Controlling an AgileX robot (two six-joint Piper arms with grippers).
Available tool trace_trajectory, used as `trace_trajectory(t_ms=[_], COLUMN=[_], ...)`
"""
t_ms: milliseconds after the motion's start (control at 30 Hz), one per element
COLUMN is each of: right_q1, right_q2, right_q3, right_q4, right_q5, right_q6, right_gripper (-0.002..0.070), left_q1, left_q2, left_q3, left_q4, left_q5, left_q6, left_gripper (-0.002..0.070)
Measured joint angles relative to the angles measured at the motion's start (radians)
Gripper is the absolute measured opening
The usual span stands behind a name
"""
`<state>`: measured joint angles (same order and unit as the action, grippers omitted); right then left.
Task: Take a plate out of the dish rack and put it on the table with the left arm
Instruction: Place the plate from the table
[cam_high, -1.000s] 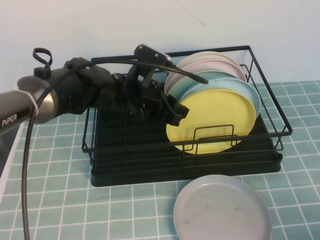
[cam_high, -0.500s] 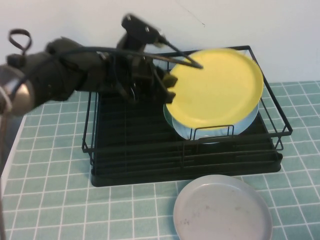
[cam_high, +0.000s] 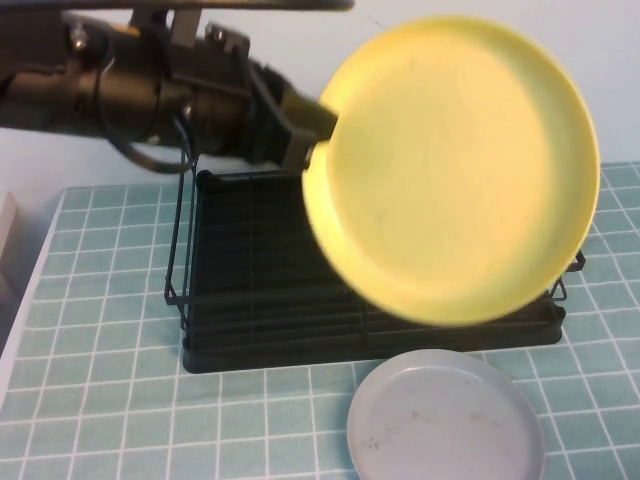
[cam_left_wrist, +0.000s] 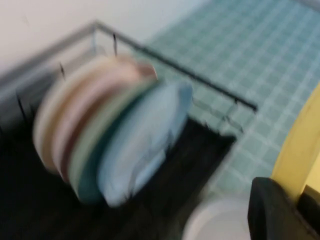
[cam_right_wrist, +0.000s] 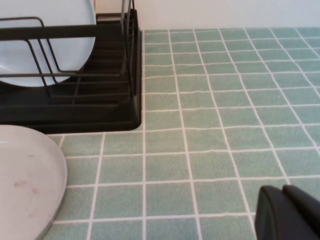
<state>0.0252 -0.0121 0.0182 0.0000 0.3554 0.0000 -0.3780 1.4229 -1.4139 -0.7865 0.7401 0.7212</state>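
Left gripper (cam_high: 305, 145) clamped on the rim of the plate (cam_high: 455, 170); plate held in the air above the dish rack (cam_high: 250, 290), its disc extending away from the jaws toward the rack's far end. Bare table (cam_high: 120, 400) lies below the jaws, nearer the robot than the rack; grey plate (cam_high: 445, 420) sits there too. Right gripper (cam_right_wrist: 290, 215) low over the table beside the rack, jaws shut

plate (cam_high: 450, 170) hiding rack's right half (cam_high: 250, 290) — racked plates blurred (cam_left_wrist: 110, 135)

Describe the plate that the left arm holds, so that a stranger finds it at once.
Above the black dish rack, the left gripper clamps the rim of the yellow plate, lifted clear. The grey plate lies on the table; the right gripper is low over tiles.
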Motion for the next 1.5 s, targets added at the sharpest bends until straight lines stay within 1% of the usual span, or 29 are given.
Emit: trace_trajectory(t_ms=[67, 133, 233, 333, 400, 533, 667, 867, 967, 1067, 1133, 1167, 1200, 1233, 1267, 1333, 1367, 1400, 1433, 1500], right_q1=[0.0, 0.0, 0.0, 0.0, 0.0, 0.0, 0.0, 0.0, 0.0, 0.0, 0.0, 0.0, 0.0, 0.0, 0.0, 0.0, 0.0, 0.0, 0.0, 0.0], right_q2=[0.0, 0.0, 0.0, 0.0, 0.0, 0.0, 0.0, 0.0, 0.0, 0.0, 0.0, 0.0, 0.0, 0.0, 0.0, 0.0, 0.0, 0.0, 0.0, 0.0], right_q3=[0.0, 0.0, 0.0, 0.0, 0.0, 0.0, 0.0, 0.0, 0.0, 0.0, 0.0, 0.0, 0.0, 0.0, 0.0, 0.0, 0.0, 0.0, 0.0, 0.0], right_q4=[0.0, 0.0, 0.0, 0.0, 0.0, 0.0, 0.0, 0.0, 0.0, 0.0, 0.0, 0.0, 0.0, 0.0, 0.0, 0.0, 0.0, 0.0, 0.0, 0.0], right_q5=[0.0, 0.0, 0.0, 0.0, 0.0, 0.0, 0.0, 0.0, 0.0, 0.0, 0.0, 0.0, 0.0, 0.0, 0.0, 0.0, 0.0, 0.0, 0.0, 0.0], right_q6=[0.0, 0.0, 0.0, 0.0, 0.0, 0.0, 0.0, 0.0, 0.0, 0.0, 0.0, 0.0, 0.0, 0.0, 0.0, 0.0, 0.0, 0.0, 0.0, 0.0], right_gripper=[-0.0001, -0.0001, -0.0001, -0.0001, -0.0001, -0.0001, -0.0001, -0.0001, -0.0001, -0.0001, -0.0001, -0.0001, -0.0001, -0.0001, -0.0001, -0.0001, -0.0001, -0.0001, -0.0001, -0.0001], left_q1=[0.0, 0.0, 0.0, 0.0, 0.0, -0.005, -0.059, -0.167, -0.187, -0.19, -0.19, -0.19, -0.19, -0.19, -0.19, -0.19, -0.19, -0.19, -0.19, -0.19], left_q2=[-0.004, -0.002, 0.004, 0.009, 0.01, 0.012, 0.029, 0.122, 0.192, 0.242, 0.257, 0.257, 0.257, 0.25, 0.242, 0.213, 0.197, 0.174, 0.147, 0.089], left_q3=[0.0, 0.003, 0.041, 0.128, 0.211, 0.382, 0.497, 0.519, 0.519, 0.519, 0.519, 0.519, 0.519, 0.519, 0.519, 0.519, 0.519, 0.519, 0.517, 0.508], left_q4=[0.069, 0.113, 0.098, 0.045, 0.017, -0.048, -0.102, -0.138, -0.146, -0.15, -0.159, -0.164, -0.17, -0.177, -0.185, -0.191, -0.193, -0.194, -0.188, -0.163], left_q5=[0.096, 0.2, 0.302, 0.301, 0.254, 0.048, -0.148, -0.278, -0.304, -0.326, -0.335, -0.34, -0.344, -0.349, -0.349, -0.349, -0.345, -0.34, -0.331, -0.315], left_q6=[-0.113, -0.18, -0.214, -0.219, -0.236, -0.26, -0.262, -0.262, -0.262, -0.262, -0.26, -0.255, -0.249, -0.245, -0.242, -0.24, -0.24, -0.238, -0.238, -0.237], left_gripper=[0.0004, 0.0003, 0.0003, 0.0003, 0.0003, 0.0004, 0.0004, 0.0004, 0.0004, 0.0008, 0.0036, 0.0069, 0.0116, 0.0186, 0.0239, 0.0369, 0.0407, 0.0437, 0.045, 0.0441])
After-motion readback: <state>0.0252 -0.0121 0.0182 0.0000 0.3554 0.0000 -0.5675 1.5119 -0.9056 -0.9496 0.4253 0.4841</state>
